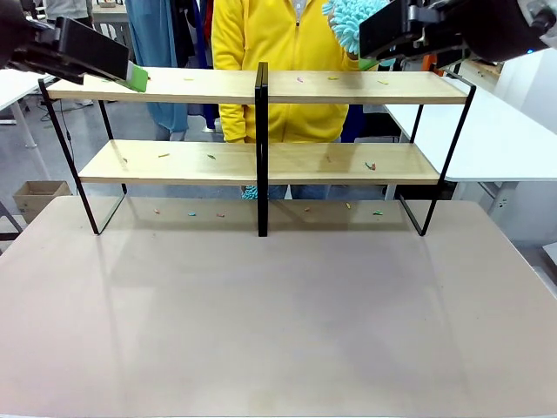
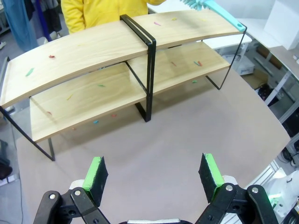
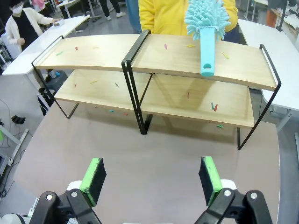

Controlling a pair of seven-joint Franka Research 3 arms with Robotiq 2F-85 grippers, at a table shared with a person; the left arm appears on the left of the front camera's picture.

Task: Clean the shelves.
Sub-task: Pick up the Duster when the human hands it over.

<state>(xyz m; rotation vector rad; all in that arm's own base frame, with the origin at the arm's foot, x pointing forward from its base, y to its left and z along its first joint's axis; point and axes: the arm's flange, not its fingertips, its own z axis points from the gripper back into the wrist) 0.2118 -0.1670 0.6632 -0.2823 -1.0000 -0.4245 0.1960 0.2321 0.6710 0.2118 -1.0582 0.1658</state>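
A wide, pale pinkish-brown table (image 1: 278, 331) is filling the near part of the scene. The shelves (image 1: 209, 162) are standing across its far half: two long boards of light wood, one above the other, on a thin black frame with a black post at the centre. White tables (image 1: 496, 131) are standing to the left and right beyond it.

A person (image 1: 261, 35) in a yellow jacket is standing at the far side, just behind the middle of the rack.

The left gripper (image 2: 153, 173) is hovering up at the far left, and from the front one green pad is sitting right at the near edge of the top board's left end; whether it is touching cannot be told. Its two fingers are spread wide with nothing between them. The right gripper (image 3: 150, 175) is hanging high at the far right, above the right end of the top board, its fingers likewise spread wide apart and gripping nothing.

A turquoise fluffy duster (image 3: 206, 25) is hovering over the right half of the top board, in front of the yellow jacket, its handle pointing toward the near side.

Small coloured scraps (image 3: 213, 107) are lying scattered on both boards and on the table beneath them.
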